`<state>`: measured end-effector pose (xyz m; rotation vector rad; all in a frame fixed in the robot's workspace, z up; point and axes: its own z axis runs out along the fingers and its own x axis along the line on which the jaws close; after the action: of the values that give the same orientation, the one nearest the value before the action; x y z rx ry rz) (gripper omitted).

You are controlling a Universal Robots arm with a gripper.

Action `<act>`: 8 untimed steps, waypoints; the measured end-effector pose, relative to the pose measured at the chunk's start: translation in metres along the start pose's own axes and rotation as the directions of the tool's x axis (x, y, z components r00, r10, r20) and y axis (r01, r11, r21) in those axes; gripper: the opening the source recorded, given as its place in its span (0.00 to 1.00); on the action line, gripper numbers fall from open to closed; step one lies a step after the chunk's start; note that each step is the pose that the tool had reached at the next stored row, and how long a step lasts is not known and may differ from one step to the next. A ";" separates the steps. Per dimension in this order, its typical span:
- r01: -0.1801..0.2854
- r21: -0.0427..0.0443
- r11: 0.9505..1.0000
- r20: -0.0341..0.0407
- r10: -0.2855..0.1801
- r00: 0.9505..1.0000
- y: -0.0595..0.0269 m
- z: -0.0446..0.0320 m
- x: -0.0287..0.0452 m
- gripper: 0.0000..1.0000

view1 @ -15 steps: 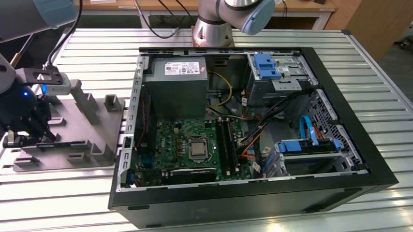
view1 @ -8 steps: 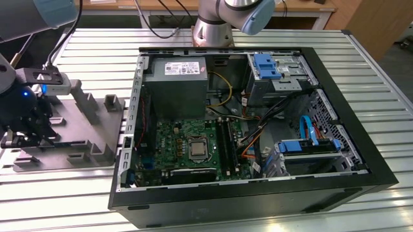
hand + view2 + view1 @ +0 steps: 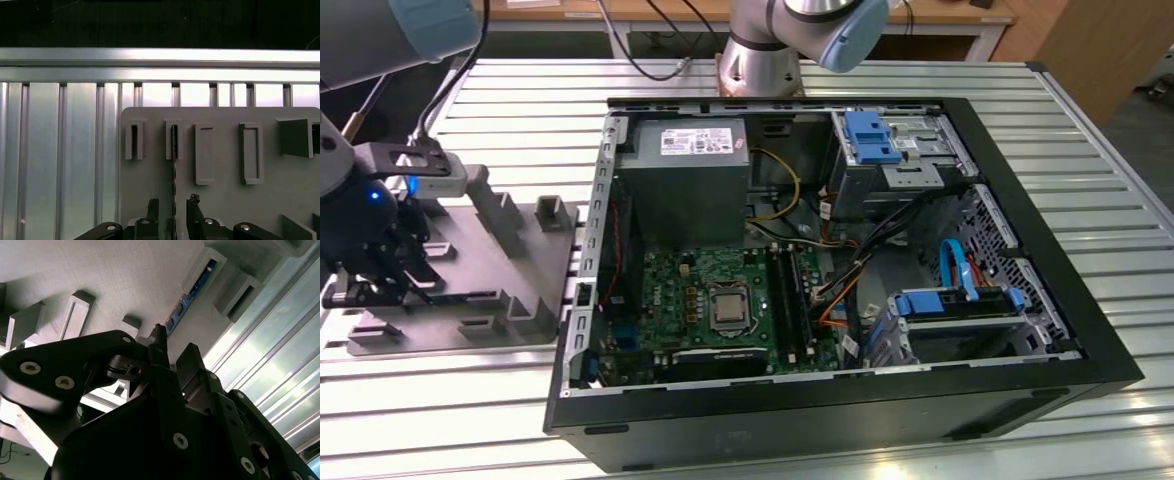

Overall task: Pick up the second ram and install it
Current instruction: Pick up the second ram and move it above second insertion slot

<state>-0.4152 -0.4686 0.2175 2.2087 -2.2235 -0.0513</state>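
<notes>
The second ram point(image 3: 174, 150) stands on its edge in a slot of the grey fixture tray point(image 3: 225, 200), seen as a thin dark strip in the first wrist view. In the second wrist view the second ram point(image 3: 192, 290) shows blue-green between two upright blocks. My gripper point(image 3: 172, 202) is open, one finger on each side of the stick and neither pressing on it. In the exterior view my gripper point(image 3: 380, 288) hangs low over the fixture tray point(image 3: 520, 255) at that view's left.
An open computer case point(image 3: 987, 150) lies on the slatted metal table point(image 3: 1067, 90) at the exterior view's right of the tray. Inside are the green motherboard point(image 3: 674, 285), its black slot rails point(image 3: 787, 290), a power supply point(image 3: 683, 170) and loose cables.
</notes>
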 end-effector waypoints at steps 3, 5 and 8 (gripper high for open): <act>0.011 0.000 1.000 -0.001 -0.011 1.000 0.0013 0.0028 -0.0001 0.36; 0.013 0.000 1.000 -0.002 -0.013 1.000 0.0022 0.0056 -0.0001 0.36; 0.017 0.000 1.000 -0.004 -0.017 1.000 0.0024 0.0097 0.0000 0.36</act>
<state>-0.4178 -0.4684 0.2078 2.2261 -2.2022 -0.0473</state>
